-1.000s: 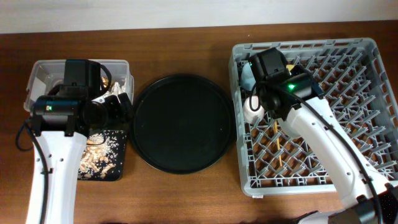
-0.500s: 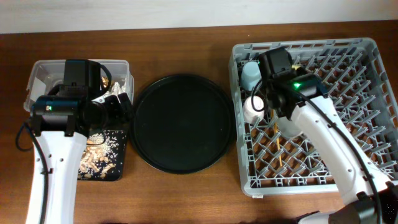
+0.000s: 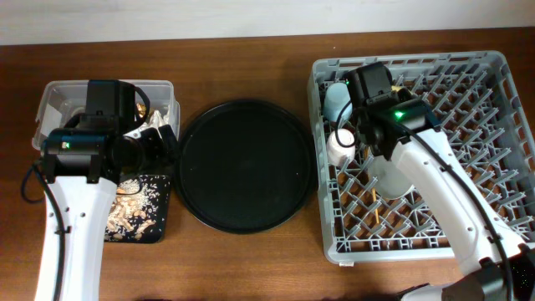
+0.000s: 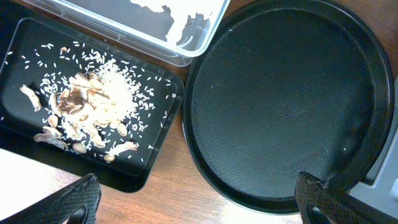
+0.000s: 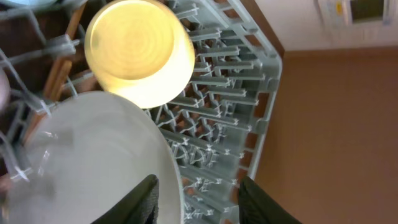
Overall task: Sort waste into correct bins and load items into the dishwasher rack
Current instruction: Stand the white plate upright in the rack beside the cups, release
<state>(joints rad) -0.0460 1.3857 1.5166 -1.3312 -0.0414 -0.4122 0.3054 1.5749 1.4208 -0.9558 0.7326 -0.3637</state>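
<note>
- The right claw (image 5: 198, 186) hangs over the large square grey plastic peg rack (image 3: 435, 63) with its fingers apart, pinching nothing.
- The pale grey round plate (image 5: 81, 155) is in the rack, its rim just beside one finger.
- The yellow bowl (image 5: 138, 53) sits among the pegs next to the plate.
- The small light-blue cup (image 3: 337, 99) is in a rack corner.
- The left claw (image 4: 196, 190) is spread wide and empty above the brown wooden surface (image 4: 166, 194).
- Loose beige food scraps (image 4: 93, 106) lie in the shallow black rectangular tray (image 4: 155, 149), in front of the clear rectangular plastic tub (image 4: 186, 56) and left of the large round black tray (image 4: 280, 106).
</note>
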